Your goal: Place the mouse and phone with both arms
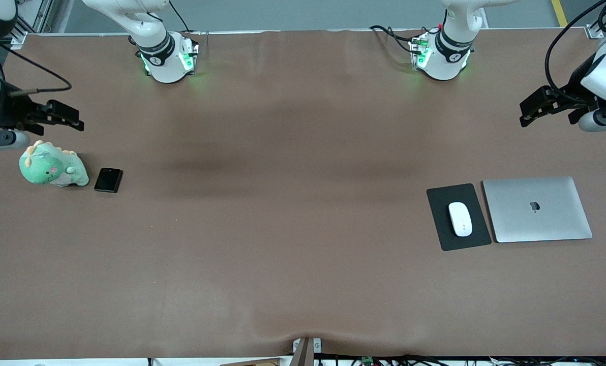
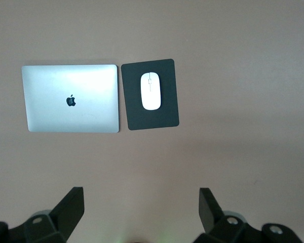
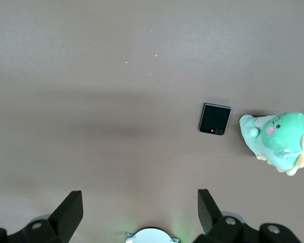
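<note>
Dual-Franka rig, seen from my remote desk: mouse sits on the black mouse pad, w/ the pad just beside a closed silver laptop, all toward the left arm's end of the counter. Farther from the front cam, toward the right arm's end, the phone lies flat, face dark, just beside a green plush dino.

Higher up, both arms hang clear of the goods: left gripper over bare counter at its own end, fingers wide apart, nothing in them; right gripper over the counter near the plush, fingers wide too, also holding nothing.

My read: mouse on pad and phone by plush could be either pickup spots or drop spots. One frame fits a start w/ both items awaiting a grasp, or an end w/ both set down and arms pulled back. Can't call it.
</note>
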### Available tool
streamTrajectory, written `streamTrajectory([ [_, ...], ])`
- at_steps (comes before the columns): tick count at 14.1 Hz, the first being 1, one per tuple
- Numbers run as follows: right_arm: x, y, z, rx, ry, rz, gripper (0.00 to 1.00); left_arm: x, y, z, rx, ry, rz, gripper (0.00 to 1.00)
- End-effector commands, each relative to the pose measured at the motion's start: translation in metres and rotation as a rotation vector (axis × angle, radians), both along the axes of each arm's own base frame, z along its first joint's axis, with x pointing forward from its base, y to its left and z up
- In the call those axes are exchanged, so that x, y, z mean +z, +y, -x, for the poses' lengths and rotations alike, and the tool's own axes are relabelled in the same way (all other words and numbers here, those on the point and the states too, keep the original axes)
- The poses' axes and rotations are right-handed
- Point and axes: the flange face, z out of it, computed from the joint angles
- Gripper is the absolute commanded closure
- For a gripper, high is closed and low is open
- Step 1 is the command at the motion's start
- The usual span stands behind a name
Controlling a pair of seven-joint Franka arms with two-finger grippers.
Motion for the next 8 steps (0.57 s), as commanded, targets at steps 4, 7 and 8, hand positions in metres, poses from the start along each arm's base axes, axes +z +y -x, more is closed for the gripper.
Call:
streamTrajectory([
  [4, 0.011, 0.009, 0.01, -0.003, -0.012, 0.012, 0.0, 0.011, 0.005, 0.008, 0.005, -0.007, 0.0, 0.0],
  [7, 0.01, 0.003, 0.012, 0.03, 0.003, 0.007, 0.0, 0.012, 0.003, 0.015, 0.003, 0.015, -0.006, 0.0],
  [8, 0.01, 0.002, 0.012, 0.028, 0.007, 0.007, 0.0, 0.011, 0.003, 0.015, 0.003, 0.016, -0.006, 0.0],
])
